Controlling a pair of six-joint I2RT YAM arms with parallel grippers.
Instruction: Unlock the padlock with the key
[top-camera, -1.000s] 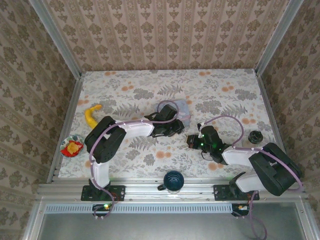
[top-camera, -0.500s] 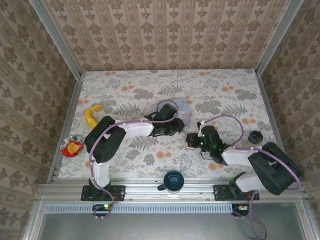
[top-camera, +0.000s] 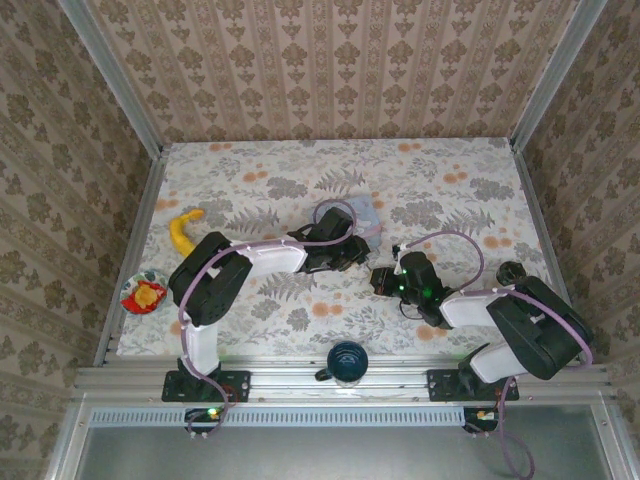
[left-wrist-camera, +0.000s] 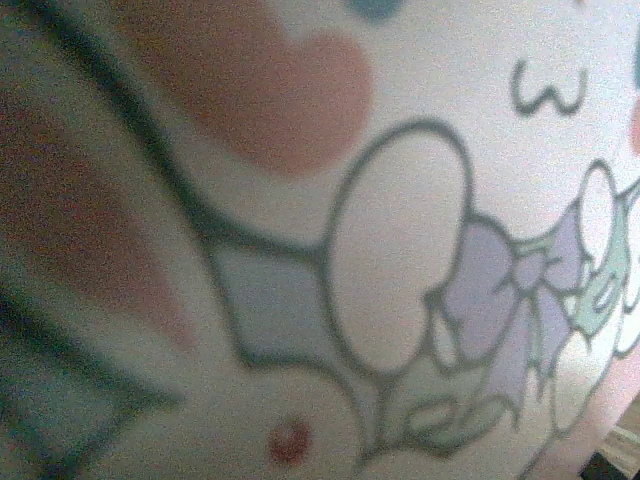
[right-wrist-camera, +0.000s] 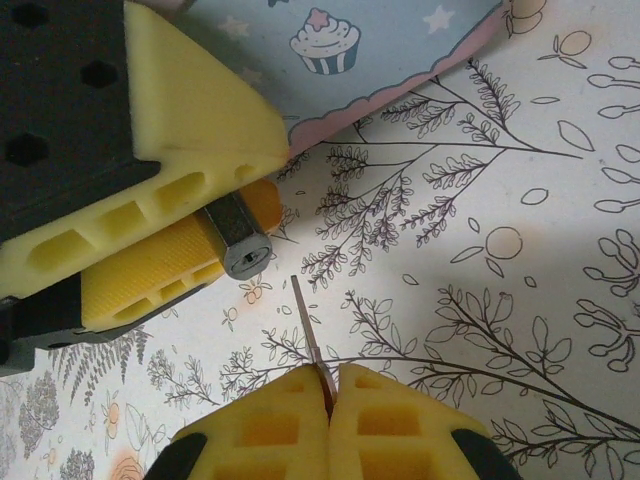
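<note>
padlock (right-wrist-camera: 245, 250) clamped in left gripper (right-wrist-camera: 232, 208) foam pads, keyhole end faced 5 o'clock, likely braced for insertion. key (right-wrist-camera: 305, 320) pinched in closed right gripper (right-wrist-camera: 330, 395), blade aimed 11 o'clock, just short of keyhole. tin (right-wrist-camera: 400, 50) at 1 o'clock.

Both arms reach toward center, left end effector (top-camera: 352, 256) part-closed, right end effector (right-wrist-camera: 331, 380) pinched shut.

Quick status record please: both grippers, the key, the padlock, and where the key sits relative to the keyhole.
left gripper: closed on the padlock, keyhole end sticking out toward the key
right gripper: shut on the key, blade pointing out
key vs keyhole: tip close beside the keyhole, a gap between them, not inserted
shackle: hidden between the left fingers
tin: flat on the table, just beyond the padlock
</note>
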